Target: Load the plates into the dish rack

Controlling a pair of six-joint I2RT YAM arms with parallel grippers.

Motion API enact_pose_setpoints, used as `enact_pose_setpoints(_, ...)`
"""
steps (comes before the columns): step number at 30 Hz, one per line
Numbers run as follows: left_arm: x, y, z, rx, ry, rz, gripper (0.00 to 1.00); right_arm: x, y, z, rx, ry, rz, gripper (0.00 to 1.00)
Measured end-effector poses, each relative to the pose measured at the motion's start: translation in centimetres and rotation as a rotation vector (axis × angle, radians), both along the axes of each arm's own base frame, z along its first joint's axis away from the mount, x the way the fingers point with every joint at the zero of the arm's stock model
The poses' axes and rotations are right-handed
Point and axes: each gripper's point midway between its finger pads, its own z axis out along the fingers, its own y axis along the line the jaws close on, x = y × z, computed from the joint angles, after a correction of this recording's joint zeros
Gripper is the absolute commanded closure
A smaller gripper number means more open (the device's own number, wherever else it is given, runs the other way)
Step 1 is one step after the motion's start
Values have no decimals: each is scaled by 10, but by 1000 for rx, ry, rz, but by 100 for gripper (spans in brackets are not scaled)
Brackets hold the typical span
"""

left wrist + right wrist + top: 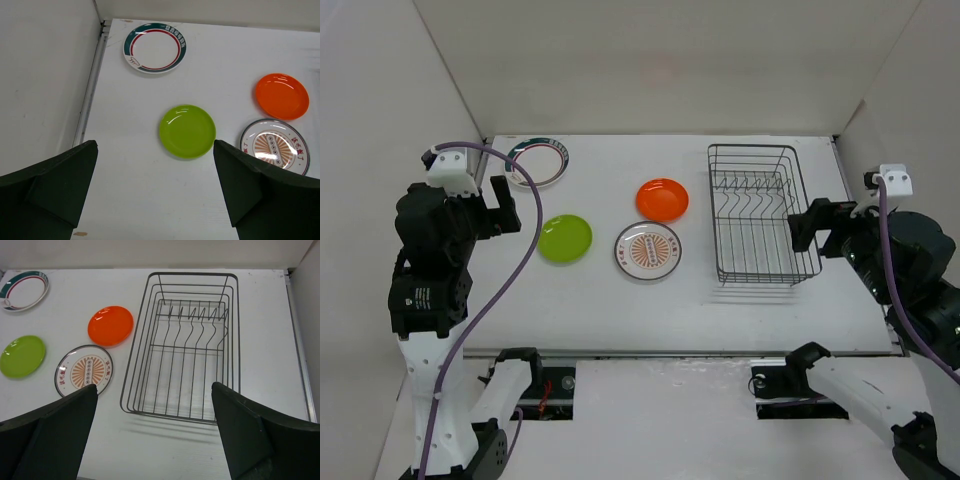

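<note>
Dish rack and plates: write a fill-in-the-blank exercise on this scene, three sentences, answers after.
1. Outside the dish rack, ____ plates lie on the table.
2. The far-left plate has a dark ____ rim.
3. The left pincer and the right pincer both stand ____.
Missing words: four; green; open.

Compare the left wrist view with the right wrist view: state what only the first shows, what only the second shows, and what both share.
Only the left wrist view: the left gripper, jaws open. Only the right wrist view: the dish rack, holding no plates, and the right gripper, jaws open. Both: the white table and all four plates lying flat on it, the green-rimmed plate, lime-green plate, orange plate and patterned plate.
</note>
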Motion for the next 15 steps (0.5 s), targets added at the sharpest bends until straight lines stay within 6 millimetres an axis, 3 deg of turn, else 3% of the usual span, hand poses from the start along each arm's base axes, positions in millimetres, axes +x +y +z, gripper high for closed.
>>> enact_pose_setpoints(10, 2, 2, -3, -8, 6, 16, 0, 6, 5, -7, -5, 15, 10, 0)
enact_pose_setpoints(15, 24, 2, -9, -28, 15, 24, 0, 12, 13, -12, 1, 23, 39, 0)
